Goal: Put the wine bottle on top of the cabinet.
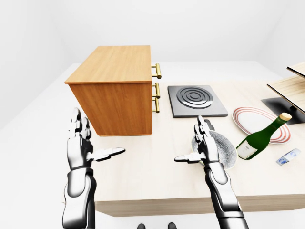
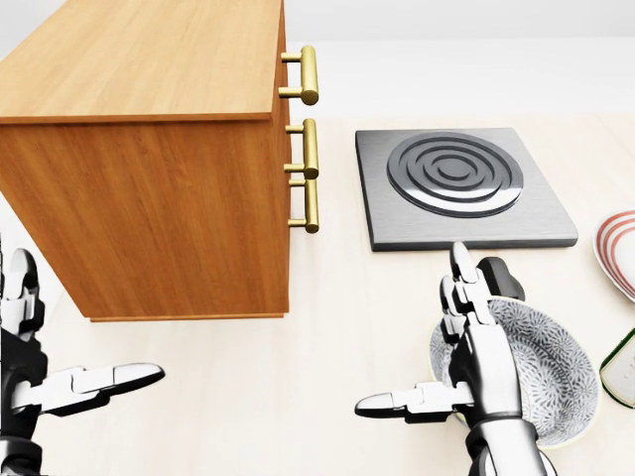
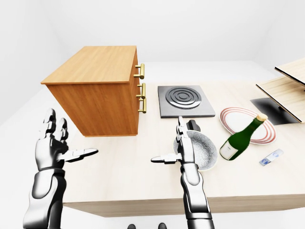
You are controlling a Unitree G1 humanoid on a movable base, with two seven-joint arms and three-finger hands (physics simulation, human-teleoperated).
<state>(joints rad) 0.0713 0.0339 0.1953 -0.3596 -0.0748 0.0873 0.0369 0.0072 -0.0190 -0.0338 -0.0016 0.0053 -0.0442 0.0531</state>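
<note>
The green wine bottle with a tan cork lies slanted on the pale table, at the right of the left-eye view, its neck over the striped plate. The wooden cabinet with brass handles stands at upper left, its flat top bare. My right hand is open, fingers up and thumb out, over the left rim of a patterned bowl, well left of the bottle. Off the table's left edge, my left hand is open and holds nothing. The head view shows only a sliver of the bottle.
A grey hob sits right of the cabinet, above the bowl. A small blue-and-white packet lies right of the bottle. Wooden shelves and a dark mat stand at the far right. The table's near edge runs below my hands.
</note>
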